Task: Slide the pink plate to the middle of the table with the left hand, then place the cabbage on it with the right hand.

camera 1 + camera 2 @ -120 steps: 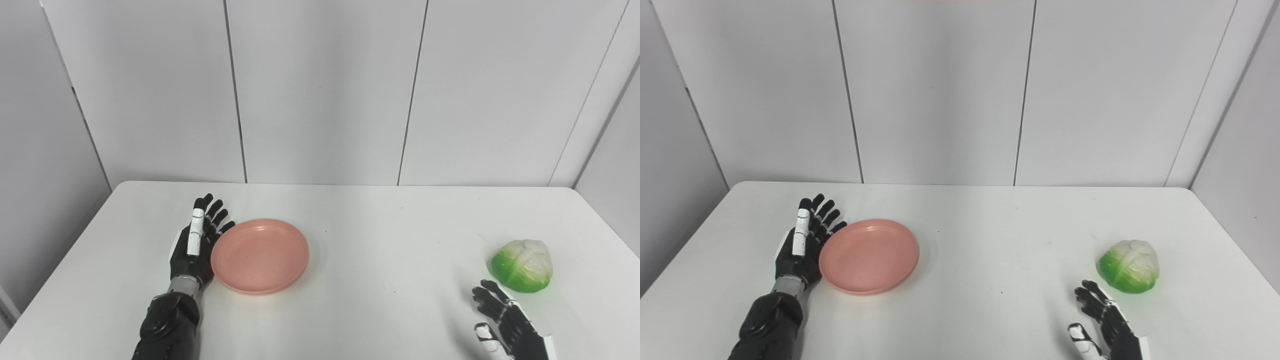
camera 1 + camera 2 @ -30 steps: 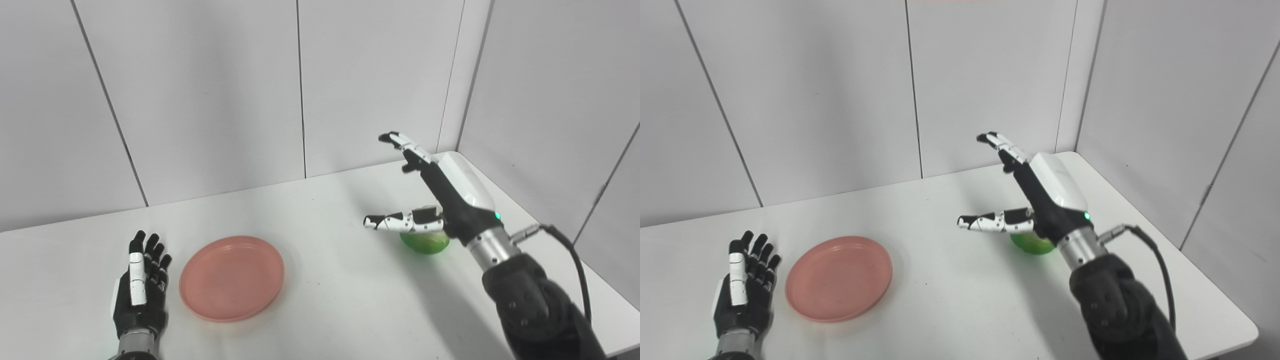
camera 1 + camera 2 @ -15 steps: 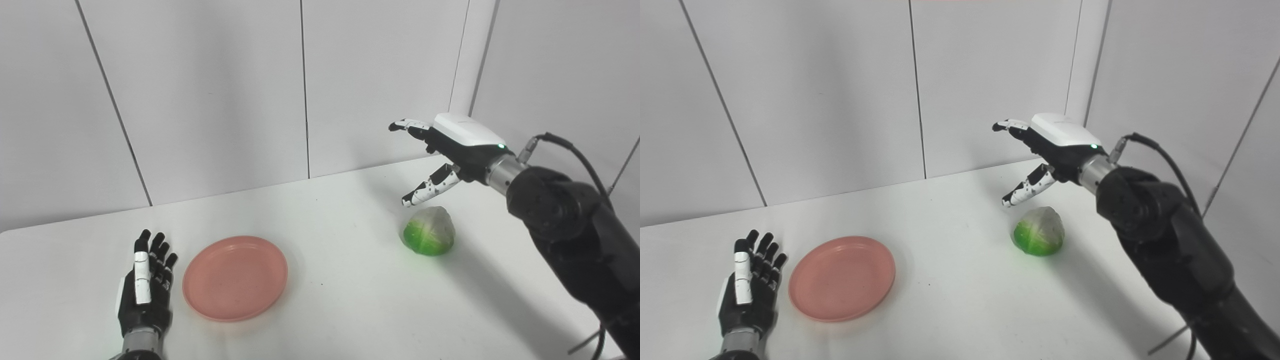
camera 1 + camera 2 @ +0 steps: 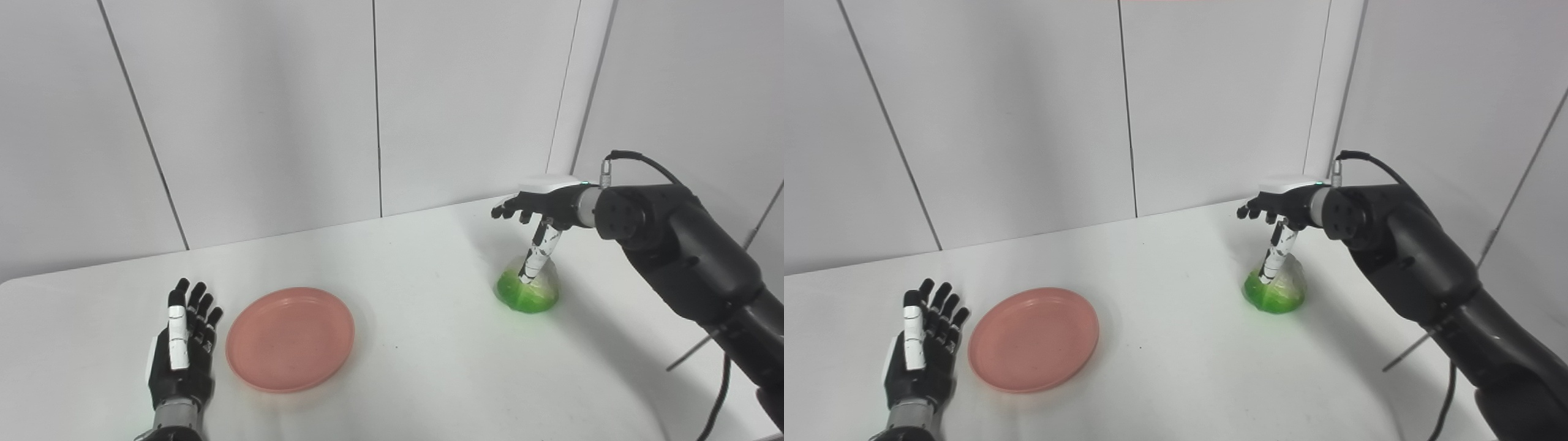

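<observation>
While resting on the white worktop point(image 4: 429, 367), pink plate point(image 4: 290, 337) toward the left side, flat and bare. Left hand point(image 4: 180, 355) just beside the plate's left rim, laid on the worktop, fingers spread and straight, holding nothing; whether touching the rim cannot be told. Cabbage point(image 4: 528, 291) well apart to the right, near the back right corner, green base down on the worktop. Right hand point(image 4: 536, 211) poised directly above the cabbage, palm down, fingers parted and not closed around it; thumb point(image 4: 534, 257) pointing down across the cabbage's front, contact uncertain. Black right forearm point(image 4: 680, 257) reaching in from the right edge.
</observation>
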Controlling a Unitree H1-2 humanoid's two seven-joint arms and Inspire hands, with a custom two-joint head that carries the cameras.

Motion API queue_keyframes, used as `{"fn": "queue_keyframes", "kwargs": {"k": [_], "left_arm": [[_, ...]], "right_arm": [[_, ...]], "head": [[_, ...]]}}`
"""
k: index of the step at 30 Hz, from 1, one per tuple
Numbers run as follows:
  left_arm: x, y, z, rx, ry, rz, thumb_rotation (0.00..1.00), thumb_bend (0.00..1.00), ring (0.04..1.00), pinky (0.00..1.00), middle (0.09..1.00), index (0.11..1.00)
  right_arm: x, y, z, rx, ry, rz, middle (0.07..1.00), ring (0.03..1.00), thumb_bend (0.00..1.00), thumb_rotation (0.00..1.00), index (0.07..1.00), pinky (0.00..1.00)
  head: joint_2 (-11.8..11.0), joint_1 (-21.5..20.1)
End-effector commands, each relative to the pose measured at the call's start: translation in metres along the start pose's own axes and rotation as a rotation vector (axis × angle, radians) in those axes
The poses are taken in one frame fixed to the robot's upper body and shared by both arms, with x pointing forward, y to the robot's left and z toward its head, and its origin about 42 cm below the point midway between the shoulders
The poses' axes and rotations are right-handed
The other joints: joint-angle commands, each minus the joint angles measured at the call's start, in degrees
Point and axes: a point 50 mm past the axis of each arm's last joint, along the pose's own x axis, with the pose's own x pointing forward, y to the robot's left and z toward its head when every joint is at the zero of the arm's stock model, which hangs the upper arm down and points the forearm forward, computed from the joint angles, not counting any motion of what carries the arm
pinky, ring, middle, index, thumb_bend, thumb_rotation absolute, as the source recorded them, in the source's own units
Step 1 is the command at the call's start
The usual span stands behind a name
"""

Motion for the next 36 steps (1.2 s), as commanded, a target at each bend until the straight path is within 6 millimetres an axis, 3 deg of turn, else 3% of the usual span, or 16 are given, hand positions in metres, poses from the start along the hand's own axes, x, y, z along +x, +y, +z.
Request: {"fn": "queue_keyframes", "kwargs": {"k": [1,8,14,24,28,30,34,36], "left_arm": [[-0.007,0.002,-0.011,-0.005,0.038,0.001,0.82,0.89,0.989,0.97,0.971,1.000],[-0.010,0.004,-0.013,-0.030,0.042,0.014,0.80,0.90,0.978,0.95,0.964,1.000],[-0.012,0.006,-0.011,-0.059,0.052,0.011,0.82,0.89,0.993,0.99,0.981,1.000],[-0.014,0.005,-0.005,-0.138,0.064,0.049,0.83,0.92,0.977,0.98,0.955,1.000],[-0.013,0.006,-0.004,-0.135,0.058,0.041,0.83,0.92,0.982,0.98,0.965,1.000],[-0.013,0.007,-0.003,-0.134,0.060,0.043,0.83,0.92,0.978,0.97,0.960,1.000],[-0.014,0.007,-0.004,-0.130,0.063,0.042,0.84,0.92,0.978,0.97,0.959,1.000],[-0.014,0.008,-0.004,-0.126,0.065,0.039,0.83,0.92,0.978,0.97,0.957,1.000]], "right_arm": [[-0.010,-0.033,0.003,0.007,-0.014,-0.064,0.930,0.905,1.00,0.17,0.884,0.77],[0.003,-0.029,0.006,-0.034,0.017,0.004,0.920,0.891,1.00,0.18,0.872,0.73],[0.012,-0.026,0.005,-0.046,0.048,0.033,0.957,0.944,0.99,0.15,0.863,0.79],[0.022,-0.018,0.003,-0.076,0.070,0.051,0.971,0.954,0.98,0.14,0.869,0.81],[0.027,-0.008,0.005,-0.127,0.108,0.039,0.950,0.866,0.99,0.16,0.864,0.65],[0.029,-0.003,0.005,-0.145,0.119,0.039,0.945,0.835,1.00,0.17,0.863,0.63],[0.034,0.007,0.002,-0.095,0.110,0.053,0.950,0.842,0.99,0.15,0.863,0.64],[0.035,0.011,0.002,-0.064,0.094,0.060,0.948,0.888,0.99,0.13,0.864,0.70]], "head": [[0.0,0.1],[0.3,0.3],[0.6,0.5],[1.0,0.7],[1.1,0.6],[1.3,0.7],[1.5,0.9],[1.7,0.9]]}}
